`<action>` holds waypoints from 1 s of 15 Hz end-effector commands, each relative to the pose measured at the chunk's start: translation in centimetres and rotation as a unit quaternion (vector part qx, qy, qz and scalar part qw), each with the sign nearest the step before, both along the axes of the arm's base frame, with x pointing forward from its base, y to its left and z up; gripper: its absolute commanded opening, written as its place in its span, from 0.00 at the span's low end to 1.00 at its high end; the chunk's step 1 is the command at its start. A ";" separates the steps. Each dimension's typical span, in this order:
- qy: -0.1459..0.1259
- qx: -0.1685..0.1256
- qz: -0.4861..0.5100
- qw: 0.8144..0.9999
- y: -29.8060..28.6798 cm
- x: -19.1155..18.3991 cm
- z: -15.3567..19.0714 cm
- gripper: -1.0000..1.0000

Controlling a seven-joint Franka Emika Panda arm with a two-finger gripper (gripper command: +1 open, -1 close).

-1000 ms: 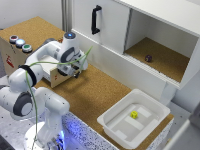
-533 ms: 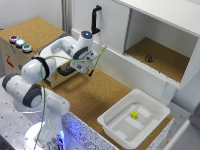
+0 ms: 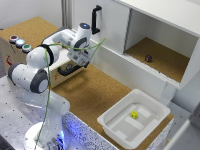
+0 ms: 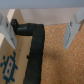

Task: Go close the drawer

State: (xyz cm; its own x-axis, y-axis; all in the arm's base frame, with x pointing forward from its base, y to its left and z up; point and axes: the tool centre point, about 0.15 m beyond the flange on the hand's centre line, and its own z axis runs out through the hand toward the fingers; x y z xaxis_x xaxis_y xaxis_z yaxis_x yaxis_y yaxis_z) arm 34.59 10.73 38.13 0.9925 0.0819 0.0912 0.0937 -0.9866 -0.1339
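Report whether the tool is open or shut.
Open: in the wrist view the tool has fingers spread apart, straddling the drawer's black handle.

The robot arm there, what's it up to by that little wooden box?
The arm is working on the small plywood drawer of the low wooden box with three coloured buttons. Its gripper hangs just above the drawer's black handle, fingers spread and holding nothing. The drawer looks at least partly pulled out, though the arm hides much of it. Nearby, a white tub holds a small yellow object.
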 end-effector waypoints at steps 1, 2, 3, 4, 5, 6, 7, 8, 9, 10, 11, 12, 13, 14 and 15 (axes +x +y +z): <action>-0.066 0.029 -0.010 0.997 -1.3 -1.6 -4.3 1.00; -0.069 0.034 0.008 0.997 -0.9 -1.7 -4.8 1.00; -0.075 0.043 0.015 0.996 -0.8 -1.6 -5.0 1.00; -0.082 0.040 0.017 0.996 -0.5 -1.5 -5.0 1.00; -0.087 0.042 0.023 0.995 -0.2 -1.4 -4.9 1.00; -0.092 0.042 0.032 0.994 0.2 -1.2 -4.8 1.00; -0.093 0.041 0.033 0.994 0.5 -1.1 -4.7 1.00; -0.088 0.035 0.032 0.995 0.8 -1.0 -4.7 1.00; -0.075 0.028 0.022 0.997 1.1 -0.9 -4.9 0.00; -0.066 0.027 0.019 0.997 1.3 -0.8 -5.1 0.00; -0.062 0.020 0.015 0.998 1.5 -0.8 -5.2 0.00; -0.060 0.016 0.017 0.998 1.7 -0.8 -5.3 0.00; -0.056 0.017 0.018 0.998 1.8 -0.7 -5.5 0.00; -0.056 0.017 0.018 0.998 2.0 -0.6 -5.5 0.00; -0.059 0.017 0.015 0.998 2.1 -0.6 -5.5 0.00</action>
State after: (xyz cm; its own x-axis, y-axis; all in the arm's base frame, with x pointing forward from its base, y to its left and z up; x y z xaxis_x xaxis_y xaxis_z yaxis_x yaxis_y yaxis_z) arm 33.71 11.12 33.94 0.9739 0.1256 0.1888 0.1573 -0.9739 -0.1635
